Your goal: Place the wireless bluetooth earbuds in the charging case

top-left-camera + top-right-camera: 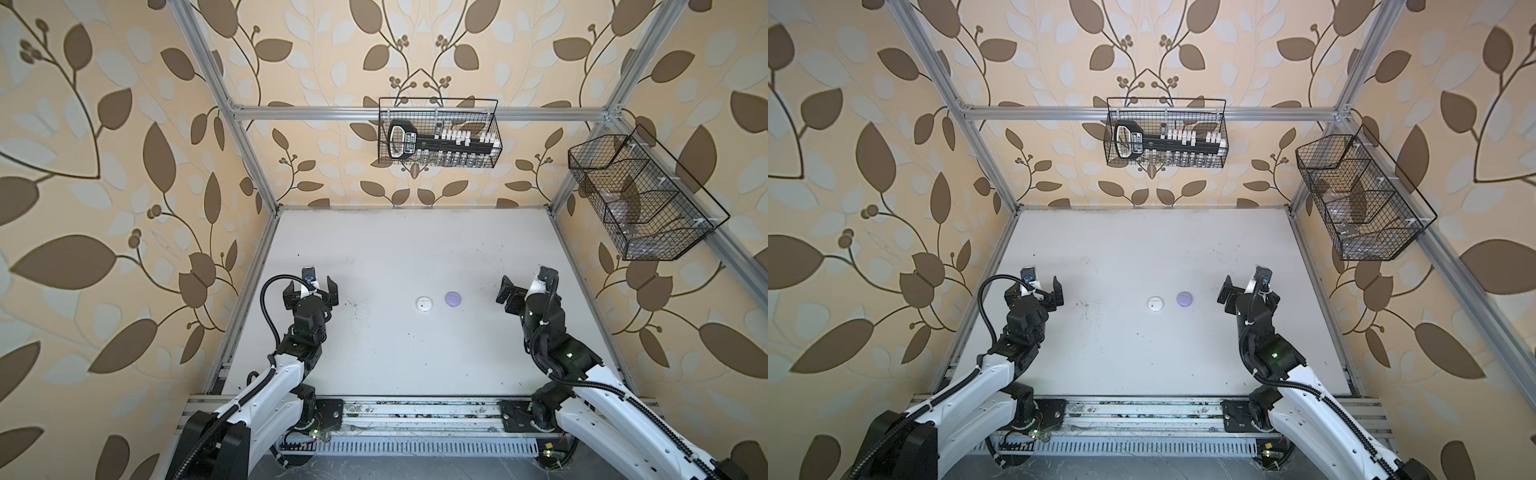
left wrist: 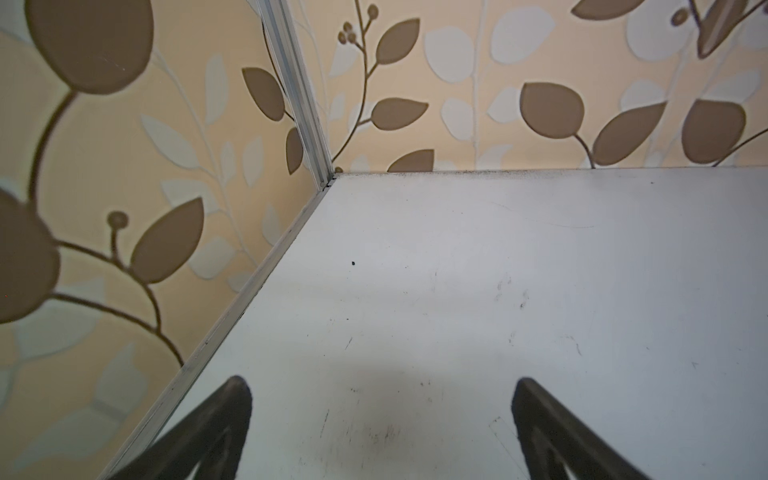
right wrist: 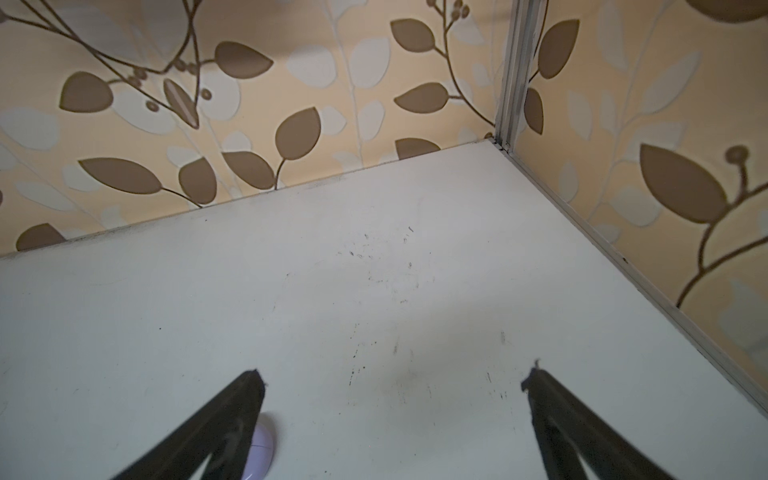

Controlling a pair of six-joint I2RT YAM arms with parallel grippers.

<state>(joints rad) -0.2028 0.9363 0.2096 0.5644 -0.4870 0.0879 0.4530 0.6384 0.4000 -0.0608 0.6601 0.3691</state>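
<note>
No small stemmed plastic earbuds show anywhere; only a round white plastic charging case (image 1: 424, 303) and a round pale lavender plastic case (image 1: 453, 298) lie shut, just beside each other, in the middle of the white table (image 1: 374, 249). Such cases are, I think, light, hard and slippery, best taken across the rim. The left gripper (image 2: 382, 382) and right gripper (image 3: 395, 376) stand wide open and empty, one on each side, touching neither case.

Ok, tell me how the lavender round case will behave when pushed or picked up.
The lavender case lies flat, lid shut, so a push would likely slide it, not tip it. Its smooth rounded rim may slip from a pinch. It looks small, rigid, probably light.
</note>
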